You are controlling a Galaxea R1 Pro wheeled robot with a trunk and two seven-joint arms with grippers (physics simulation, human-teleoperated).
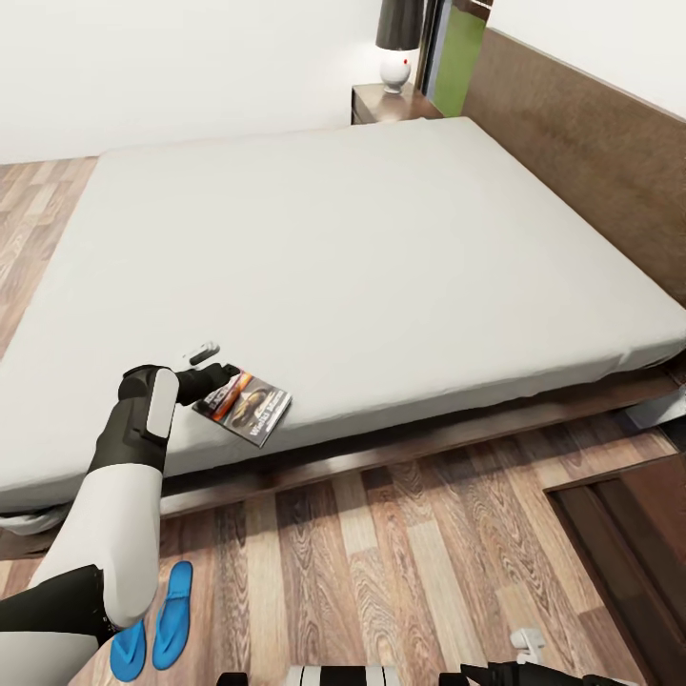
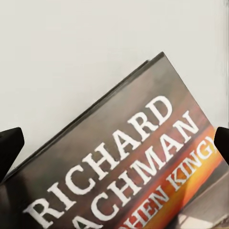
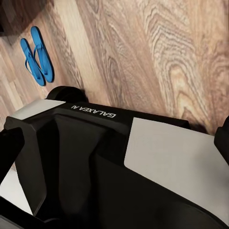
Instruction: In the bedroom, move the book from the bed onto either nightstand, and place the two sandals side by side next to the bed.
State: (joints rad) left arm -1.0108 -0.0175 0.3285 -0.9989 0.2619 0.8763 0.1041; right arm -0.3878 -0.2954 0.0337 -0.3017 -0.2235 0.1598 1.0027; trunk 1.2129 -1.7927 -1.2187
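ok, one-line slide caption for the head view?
Left gripper at the book on the bed's near edge; two blue sandals paired on the wood floor below.

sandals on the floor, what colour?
Bright blue, both sandals; the right wrist view shows them best.

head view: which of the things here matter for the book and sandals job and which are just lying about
Belong to the job:
- book, at the mattress's near edge, at the left gripper
- bed
- two sandals, side by side on the floor
- nightstand beyond the bed's far corner

Just there:
- lamp on the nightstand
- dark furniture at lower right
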